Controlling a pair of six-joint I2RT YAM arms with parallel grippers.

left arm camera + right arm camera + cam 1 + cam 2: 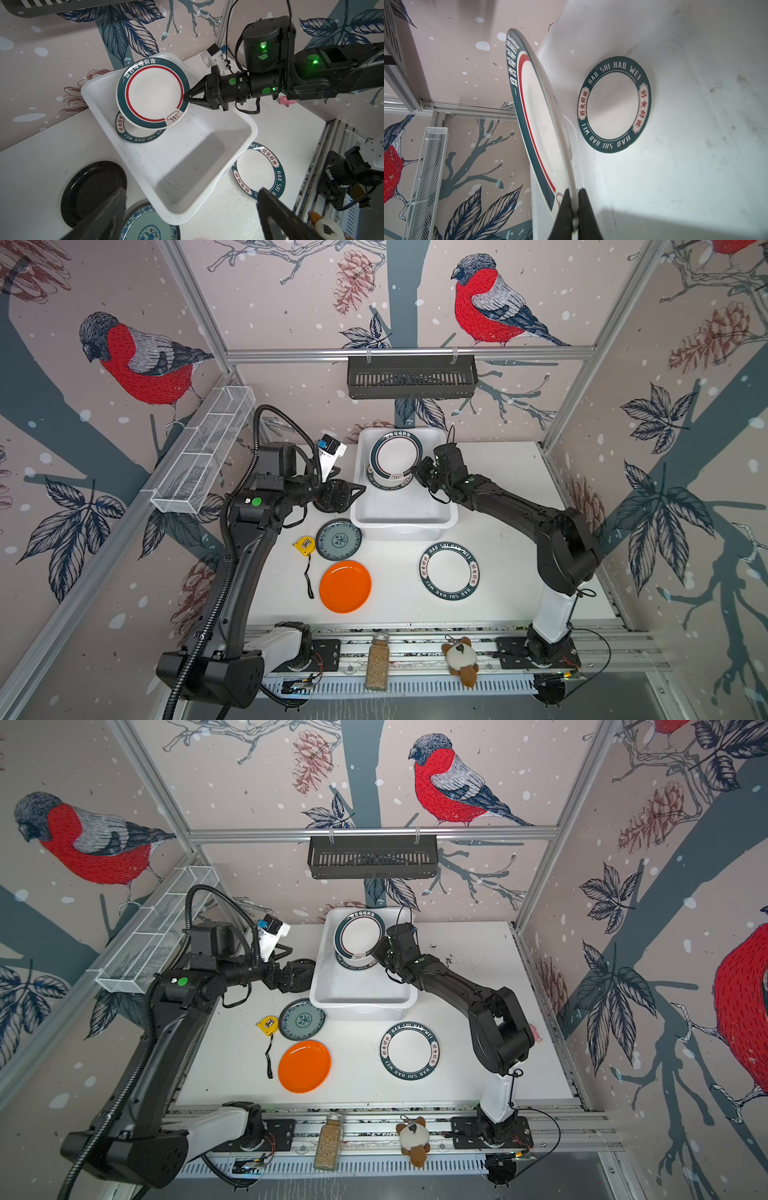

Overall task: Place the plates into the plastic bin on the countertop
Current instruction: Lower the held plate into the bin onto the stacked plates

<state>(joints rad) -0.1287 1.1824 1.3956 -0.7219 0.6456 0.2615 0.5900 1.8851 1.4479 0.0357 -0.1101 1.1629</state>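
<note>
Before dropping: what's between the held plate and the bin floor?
A lettered plate, flat on the bin floor, partly under the held plate; see both wrist views.

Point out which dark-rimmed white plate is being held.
The red-ringed plate, pinched at its rim by the right gripper, tilted above the plastic bin. The other two plates lie flat: one in the bin, one on the countertop.

Plate (614, 105) in bin (695, 145): rim reads "HAO SHI HAO WEI" (twice round). Countertop plate (449, 570): same lettering.
</note>
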